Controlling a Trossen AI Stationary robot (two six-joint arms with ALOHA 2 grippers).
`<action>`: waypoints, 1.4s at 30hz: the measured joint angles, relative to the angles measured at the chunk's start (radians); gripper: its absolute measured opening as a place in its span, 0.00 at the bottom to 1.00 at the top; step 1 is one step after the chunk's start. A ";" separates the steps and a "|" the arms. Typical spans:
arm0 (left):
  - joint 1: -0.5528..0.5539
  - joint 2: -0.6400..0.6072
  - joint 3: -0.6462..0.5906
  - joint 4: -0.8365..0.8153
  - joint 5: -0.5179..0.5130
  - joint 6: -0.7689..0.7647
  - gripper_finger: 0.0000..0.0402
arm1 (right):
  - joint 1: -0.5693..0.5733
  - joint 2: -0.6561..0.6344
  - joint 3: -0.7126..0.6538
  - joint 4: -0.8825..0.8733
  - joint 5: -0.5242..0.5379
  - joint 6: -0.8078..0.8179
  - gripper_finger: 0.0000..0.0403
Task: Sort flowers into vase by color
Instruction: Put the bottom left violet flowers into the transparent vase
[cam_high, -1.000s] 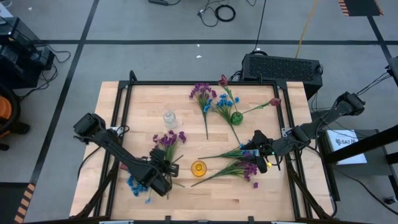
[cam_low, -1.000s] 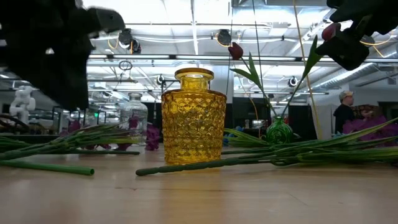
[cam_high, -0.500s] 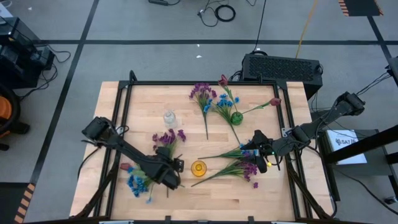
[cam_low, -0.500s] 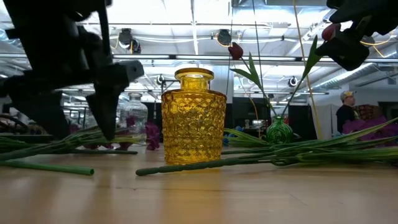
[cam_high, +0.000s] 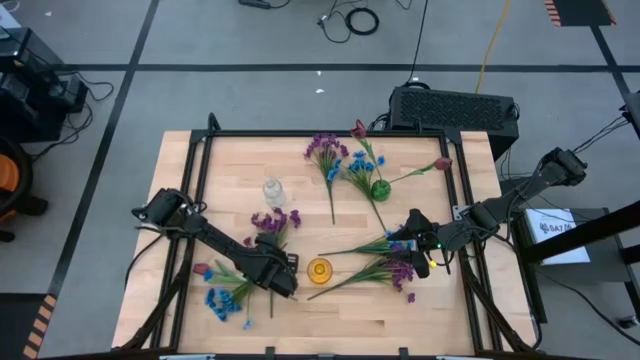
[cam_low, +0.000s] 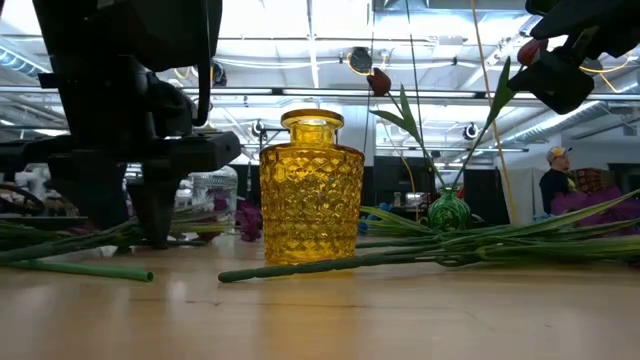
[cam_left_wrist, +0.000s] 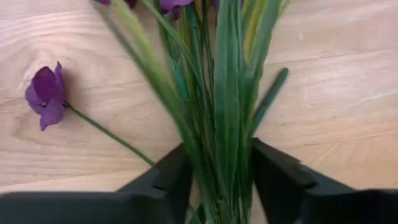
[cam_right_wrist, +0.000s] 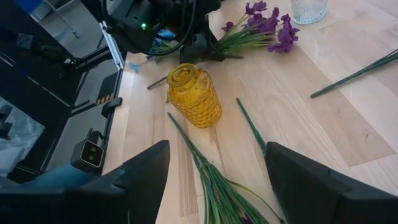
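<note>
The tabletop (cam_high: 330, 320) was pale wood with a smooth, matt finish and visible grain. The yellow vase (cam_low: 311, 188) was glossy glass, cut in a raised diamond pattern. A clear vase (cam_high: 272, 190) and a small green vase (cam_high: 380, 189) looked like shiny glass too. The flowers (cam_left_wrist: 217, 93) had smooth plastic stems and soft, cloth-like petals. The left hand (cam_left_wrist: 217, 186) had matt black plastic fingers (cam_left_wrist: 283, 180).

The table (cam_high: 420, 310) is evenly lit from above, with soft shadows. Bright ceiling lights (cam_low: 310, 20) are seen as glare at the top of the low view. Nearby stems (cam_left_wrist: 227, 124) are blurred in the left wrist view.
</note>
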 joint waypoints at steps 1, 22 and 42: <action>0.000 -0.003 0.000 0.000 -0.002 0.004 0.29 | 0.000 0.000 0.000 0.000 0.000 0.000 0.64; -0.048 -0.172 0.007 -0.091 -0.119 0.086 0.09 | 0.000 0.006 0.000 -0.013 0.001 0.018 0.64; -0.121 -0.449 0.043 0.257 -0.530 0.694 0.09 | -0.002 0.126 0.000 0.521 0.000 -0.223 0.64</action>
